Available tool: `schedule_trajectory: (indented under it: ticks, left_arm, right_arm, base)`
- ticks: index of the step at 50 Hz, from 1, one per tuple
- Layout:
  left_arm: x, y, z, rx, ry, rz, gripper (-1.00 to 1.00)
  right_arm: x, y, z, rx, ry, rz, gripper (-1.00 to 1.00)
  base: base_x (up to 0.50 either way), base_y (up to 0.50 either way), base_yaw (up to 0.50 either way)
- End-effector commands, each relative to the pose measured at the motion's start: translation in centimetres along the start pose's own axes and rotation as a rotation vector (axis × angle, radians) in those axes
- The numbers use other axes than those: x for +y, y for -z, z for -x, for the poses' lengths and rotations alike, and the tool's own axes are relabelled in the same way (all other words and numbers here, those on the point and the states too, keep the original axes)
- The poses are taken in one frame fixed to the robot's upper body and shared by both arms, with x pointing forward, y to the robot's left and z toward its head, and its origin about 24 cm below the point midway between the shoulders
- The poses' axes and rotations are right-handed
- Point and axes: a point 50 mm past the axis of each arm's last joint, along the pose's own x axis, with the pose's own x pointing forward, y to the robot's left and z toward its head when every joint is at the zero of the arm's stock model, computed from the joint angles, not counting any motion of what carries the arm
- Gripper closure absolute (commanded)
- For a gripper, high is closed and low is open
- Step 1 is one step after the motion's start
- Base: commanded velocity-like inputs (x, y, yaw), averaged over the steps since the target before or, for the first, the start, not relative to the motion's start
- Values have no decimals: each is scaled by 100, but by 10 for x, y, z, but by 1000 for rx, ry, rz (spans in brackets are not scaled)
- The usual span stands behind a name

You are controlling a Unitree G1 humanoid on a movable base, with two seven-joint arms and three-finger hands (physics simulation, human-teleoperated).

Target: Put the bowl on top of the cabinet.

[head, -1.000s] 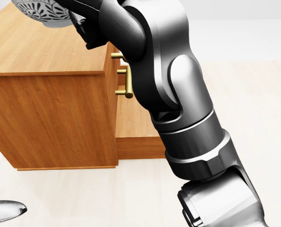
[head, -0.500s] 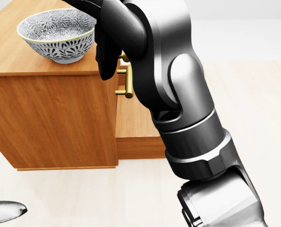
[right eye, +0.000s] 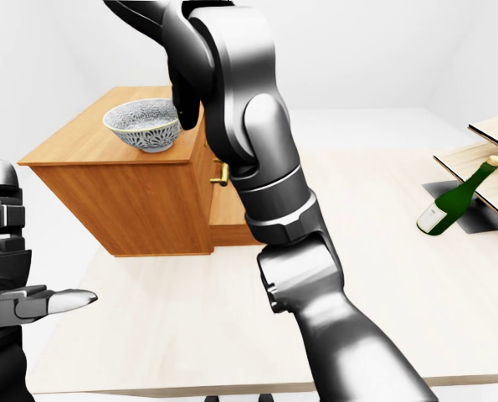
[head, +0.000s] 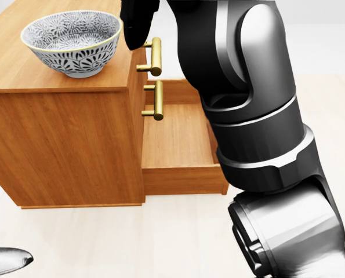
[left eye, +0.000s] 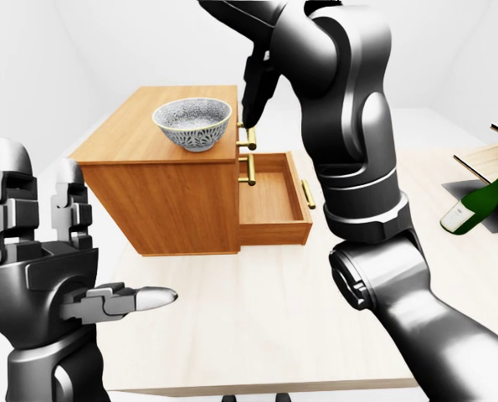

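A white bowl with a dark blue pattern (head: 71,40) stands upright on the wooden cabinet's top (left eye: 131,134), near its right edge. My right hand (left eye: 253,88) hangs just right of the bowl's rim, above the brass drawer handles (head: 155,58). Its fingers point down, open and clear of the bowl. At the lower left of the left-eye view my left hand (left eye: 81,226) is raised, open and empty, thumb pointing right.
The cabinet's lowest drawer (left eye: 269,197) is pulled out to the right and holds nothing. A green bottle (left eye: 474,201) leans at the far right beside wooden shelves (left eye: 487,155). The cabinet stands on a pale table (left eye: 257,327). My right arm (head: 259,127) fills the head view's right half.
The bowl came down from the head view's top left onto the cabinet top. My right hand let go of it, then lifted away up and to the right.
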Motion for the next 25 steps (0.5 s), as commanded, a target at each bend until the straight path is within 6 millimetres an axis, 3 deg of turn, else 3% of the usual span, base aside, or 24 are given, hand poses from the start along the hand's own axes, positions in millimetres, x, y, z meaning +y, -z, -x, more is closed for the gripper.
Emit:
schedule_trajectory:
  ticks: [1, 7, 25]
  left_arm:
    - [0, -1, 0, -3, 1, 0, -100]
    - [0, -1, 0, -4, 2, 0, -100]
    - [0, 0, 2, 4, 5, 0, -100]
  right_arm:
    - [-41, 8, 7, 21, 95, 45, -100]
    - [-59, 22, 17, 69, 151, 76, -100]
    - [-72, 63, 71, 223, 297, 187, -100]
  base:
    - [0, 0, 0]
    - [0, 0, 0]
    - [0, 0, 0]
